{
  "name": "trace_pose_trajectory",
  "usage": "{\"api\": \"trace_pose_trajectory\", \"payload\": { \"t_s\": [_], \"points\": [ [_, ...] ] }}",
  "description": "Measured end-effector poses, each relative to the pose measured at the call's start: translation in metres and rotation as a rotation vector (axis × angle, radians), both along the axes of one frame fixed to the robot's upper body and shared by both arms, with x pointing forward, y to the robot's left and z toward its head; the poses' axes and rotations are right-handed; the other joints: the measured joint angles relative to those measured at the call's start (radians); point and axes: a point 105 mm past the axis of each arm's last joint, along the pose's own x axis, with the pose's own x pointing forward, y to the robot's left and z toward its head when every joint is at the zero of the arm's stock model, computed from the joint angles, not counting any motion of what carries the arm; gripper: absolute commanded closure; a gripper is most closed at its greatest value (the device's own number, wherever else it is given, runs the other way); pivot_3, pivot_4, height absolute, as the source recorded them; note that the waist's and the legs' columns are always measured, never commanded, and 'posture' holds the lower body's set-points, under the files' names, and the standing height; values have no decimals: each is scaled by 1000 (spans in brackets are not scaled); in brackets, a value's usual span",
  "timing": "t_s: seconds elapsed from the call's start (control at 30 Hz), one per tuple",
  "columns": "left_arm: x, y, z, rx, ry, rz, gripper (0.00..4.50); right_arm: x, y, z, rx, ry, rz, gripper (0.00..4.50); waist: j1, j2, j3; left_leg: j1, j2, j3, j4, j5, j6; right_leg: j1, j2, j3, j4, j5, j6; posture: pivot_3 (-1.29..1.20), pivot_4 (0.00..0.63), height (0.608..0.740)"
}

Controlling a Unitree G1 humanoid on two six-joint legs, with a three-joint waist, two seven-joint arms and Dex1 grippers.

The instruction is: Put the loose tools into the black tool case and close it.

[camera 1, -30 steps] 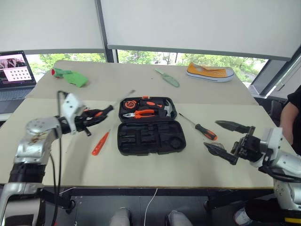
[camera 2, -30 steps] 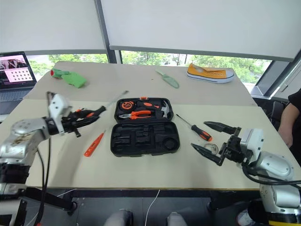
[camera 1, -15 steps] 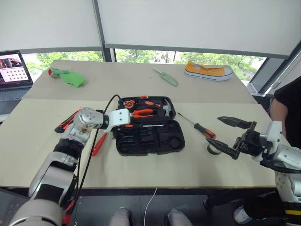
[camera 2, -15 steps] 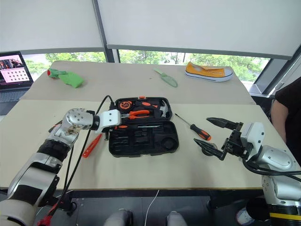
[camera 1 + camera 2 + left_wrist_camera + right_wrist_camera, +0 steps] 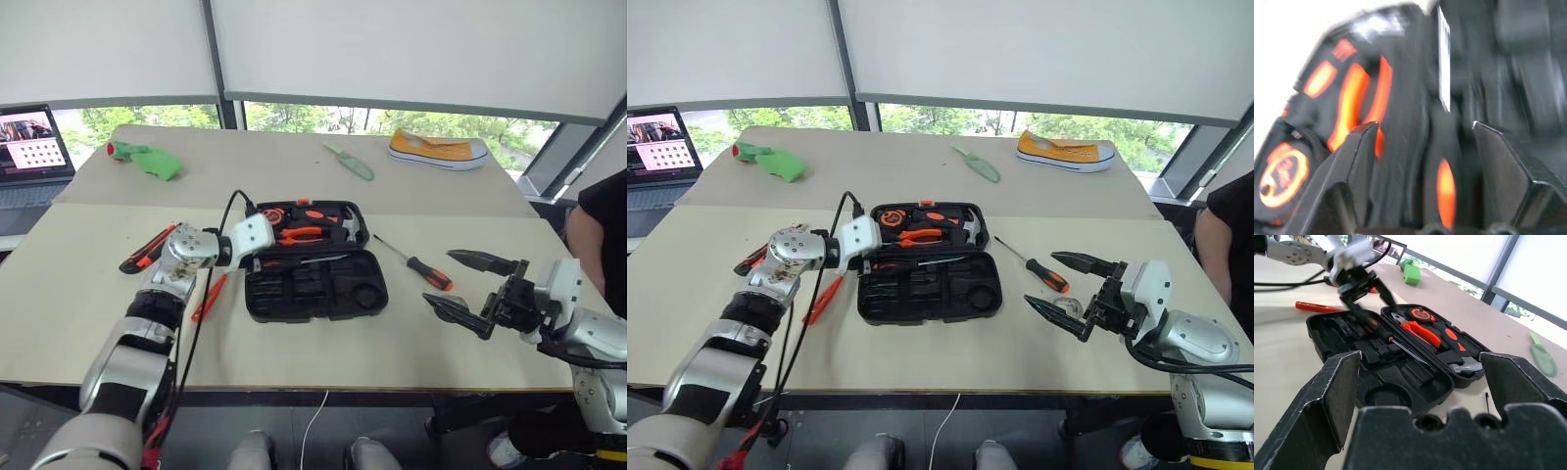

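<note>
The left arm reaches forward and inward with its end effector low, fingers parted, while the right arm is bent at the side with its end effector held level, pointing inward, its two fingers spread wide.

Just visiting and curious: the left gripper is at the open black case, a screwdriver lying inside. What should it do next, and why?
Probably lift the left gripper clear of the black plastic tool case: its fingers stand apart and the orange-and-black-handled screwdriver lies inside. Beside the case, the small all-orange screwdriver lies loose, likely next.
</note>
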Motion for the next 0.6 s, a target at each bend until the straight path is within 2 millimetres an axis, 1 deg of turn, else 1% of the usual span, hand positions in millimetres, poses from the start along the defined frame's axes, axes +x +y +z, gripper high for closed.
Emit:
{"api": "trace_pose_trajectory", "payload": {
  "t_s": [0.07, 0.1, 0.17, 0.27, 0.3, 0.47, 0.6],
  "points": [
    [1, -1, 3, -86, 46, 28, 2070, -1, 0, 0, 9, 4, -1, 0, -1, 0, 0, 0, 0, 0, 0, 0, 0, 0, 0, 0, 0, 0, 0, 0, 150, 740],
    [1, -1, -1, -98, 76, 48, 2445, -1, 0, 0, 18, 7, -2, 0, -1, 0, 0, 0, 0, 0, 0, 0, 0, 0, 0, 0, 0, 0, 0, 0, 150, 740],
    [0, -2, -18, -106, 148, 83, 3309, -1, 0, 0, 27, 9, -6, 0, -5, 0, 0, 1, 0, -1, 0, 0, 0, 0, 1, 0, 1, 0, 0, 0, 150, 740],
    [-2, -4, -38, -100, 234, 119, 4298, -1, -1, -1, 33, 13, -15, 0, -4, 0, 0, 1, 0, -1, 0, 0, 0, 0, 1, 0, 1, 0, 0, 0, 150, 740],
    [-2, -7, -41, -89, 245, 125, 4298, 0, -1, -1, 38, 14, -21, 0, -4, 0, 0, 1, 0, -1, 1, 0, 0, 0, 1, 0, 1, 0, 0, 0, 150, 740],
    [-1, -15, -44, -39, 240, 140, 4298, -2, -2, -6, 53, 32, -38, 0, 1, 0, 0, 2, -1, -2, 1, 0, 0, 3, 1, 0, 1, 0, 0, 0, 150, 740],
    [-1, -17, -48, -11, 262, 162, 4298, -5, -3, -13, 63, 57, -52, 0, 0, 2, -1, 3, -1, -2, 1, 0, 0, 4, 1, 0, 1, 0, 0, 0, 150, 740]
  ]
}}
